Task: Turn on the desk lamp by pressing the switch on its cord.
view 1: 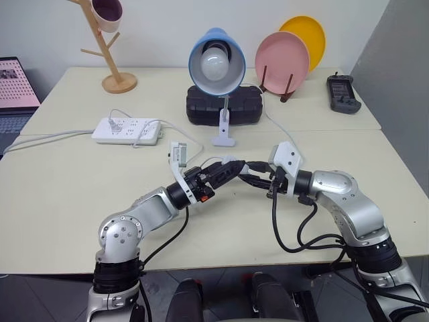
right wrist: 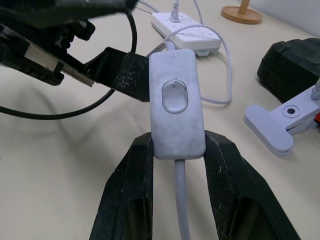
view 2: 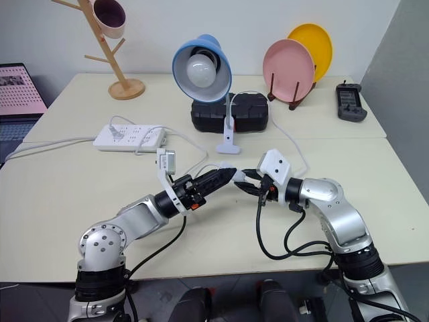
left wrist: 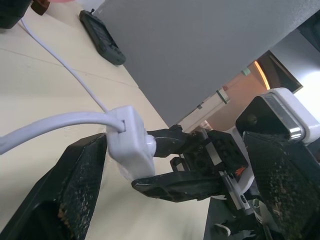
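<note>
So the left arm reaches in from the left, elbow bent, forearm angled up toward the middle of the desk [view 1: 67, 194], and the left pincer [view 2: 226, 176] sits with its black fingers spread wide, holding nothing, tips right next to the switch [right wrist: 177, 102]; one finger looks like it's touching the side of the switch but I can't really tell. The switch hangs above the desk about mid-front, between the two arms, and the right pincer [right wrist: 177, 150] is clamped on its lower end, rocker button facing the wrist camera. The right arm comes in from the right with the wrist cocked inward, pointing left and slightly down. The cord [left wrist: 60, 122] runs out of the switch and loops back over the desk toward the desk lamp [view 1: 216, 64], which stands at the centre rear, blue shade and white bulb facing forward, bulb looks unlit. Around it: a laptop [view 1: 17, 87] at the far left edge, a wooden mug tree [view 1: 107, 47] back left, a white power strip [view 1: 127, 130] just left of the lamp, a black case [view 1: 224, 105] right behind the lamp's stem, pink plate [view 1: 281, 60] and yellow plate [view 1: 305, 37] on a rack back right, and a black remote [view 1: 342, 94] far right.
</note>
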Robot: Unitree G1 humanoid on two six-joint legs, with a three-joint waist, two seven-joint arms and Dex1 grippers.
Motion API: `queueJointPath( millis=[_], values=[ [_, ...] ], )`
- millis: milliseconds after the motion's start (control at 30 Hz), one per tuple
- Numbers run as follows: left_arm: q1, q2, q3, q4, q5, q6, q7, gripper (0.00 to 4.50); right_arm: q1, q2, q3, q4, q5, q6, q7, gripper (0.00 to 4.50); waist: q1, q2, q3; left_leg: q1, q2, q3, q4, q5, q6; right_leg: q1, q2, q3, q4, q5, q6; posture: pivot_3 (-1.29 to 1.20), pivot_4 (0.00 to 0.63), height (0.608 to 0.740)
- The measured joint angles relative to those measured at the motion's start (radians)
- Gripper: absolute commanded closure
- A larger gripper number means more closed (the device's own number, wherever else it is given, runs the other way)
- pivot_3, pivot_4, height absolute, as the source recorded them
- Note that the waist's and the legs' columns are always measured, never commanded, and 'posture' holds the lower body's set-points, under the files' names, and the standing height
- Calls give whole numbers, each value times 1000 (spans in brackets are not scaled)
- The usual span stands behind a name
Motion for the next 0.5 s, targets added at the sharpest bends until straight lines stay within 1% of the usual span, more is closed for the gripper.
queueJointPath(
  millis=[67, 133, 167, 233, 267, 333, 500],
  values=[
    [0, 0, 0, 0, 0, 0, 0, 0, 0, 0, 0, -2, 1, 4, 0, 3440, 0, 0, 0, 0, 0, 0, 0, 0, 0, 0, 0, 0, 0, 0, 0, 0, 150, 740],
    [0, 0, 0, 2, 0, 0, 0, 377, 0, 0, 0, -7, 3, 10, 0, 3440, 0, 0, 0, 0, 0, 0, 0, 0, 0, 0, 0, 0, 0, 0, 0, 0, 150, 740],
    [0, 0, 0, 4, 0, 0, 0, 446, 0, 0, 0, -9, 4, 12, 0, 3440, 0, 0, 0, 0, 0, 0, 0, 0, 0, 0, 0, 0, 0, 0, 0, 0, 150, 740],
    [0, -1, 0, 5, 0, -1, 1, 912, 0, 0, 0, -13, 8, 14, 0, 3440, 0, 0, 0, 0, 0, 0, 0, 0, 0, 0, 0, 0, 0, 0, 0, 0, 150, 740],
    [0, -2, 1, 5, 0, -1, 1, 1030, 0, 0, 0, -16, 8, 15, 0, 3440, 0, 0, 0, 0, 0, 0, 0, 0, 0, 0, 0, 0, 0, 0, 0, 0, 150, 740],
    [0, -2, 1, 5, 0, -1, 1, 1413, 0, 0, 0, -20, 8, 15, 0, 3440, 0, 0, 0, 0, 0, 0, 0, 0, 0, 0, 0, 0, 0, 0, 0, 0, 150, 740],
    [0, -3, 3, 10, 0, -1, 4, 2449, 0, 0, 0, -28, 10, 16, 0, 3440, 0, 0, 0, 0, 0, 0, 0, 0, 0, 0, 0, 0, 0, 0, 0, 0, 150, 740]
  ],
)
